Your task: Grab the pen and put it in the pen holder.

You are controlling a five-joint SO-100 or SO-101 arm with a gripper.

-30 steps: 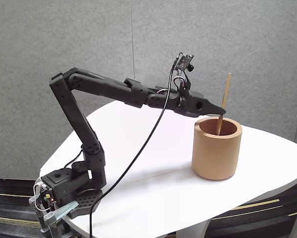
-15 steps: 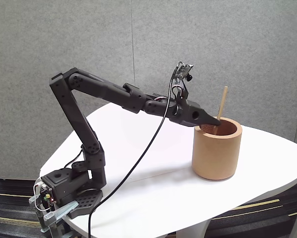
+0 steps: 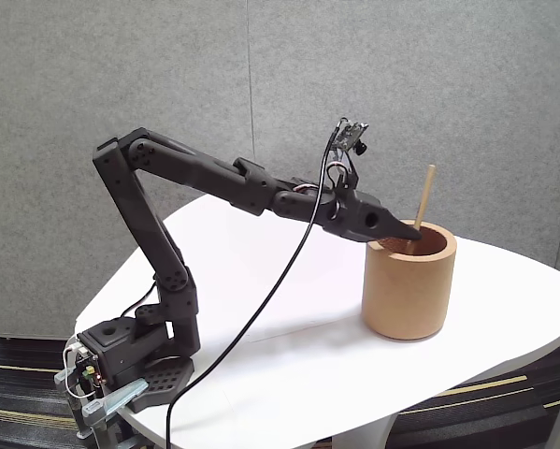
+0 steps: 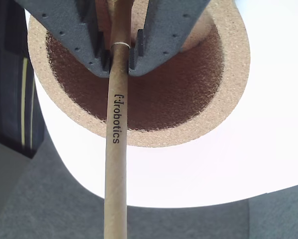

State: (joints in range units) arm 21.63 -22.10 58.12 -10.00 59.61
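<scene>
Grasping the pen (image 4: 116,114), the gripper (image 4: 120,55) sits over the pen holder (image 4: 233,64) mouth, jaws clenched at 12 o'clock in the wrist view. The fixed view shows the pen (image 3: 423,201) tilted toward 1 o'clock, lower end inside the pen holder (image 3: 406,290); printed lettering on the shaft reads in the wrist view.

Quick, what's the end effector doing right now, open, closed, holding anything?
End effector: closed on the pen, holding it over the opening of the pen holder.

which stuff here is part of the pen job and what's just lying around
Part of the job:
- pen, clamped in the gripper
- cork pen holder under it

Just there:
- white table
- black cable
- grey partition wall
</scene>
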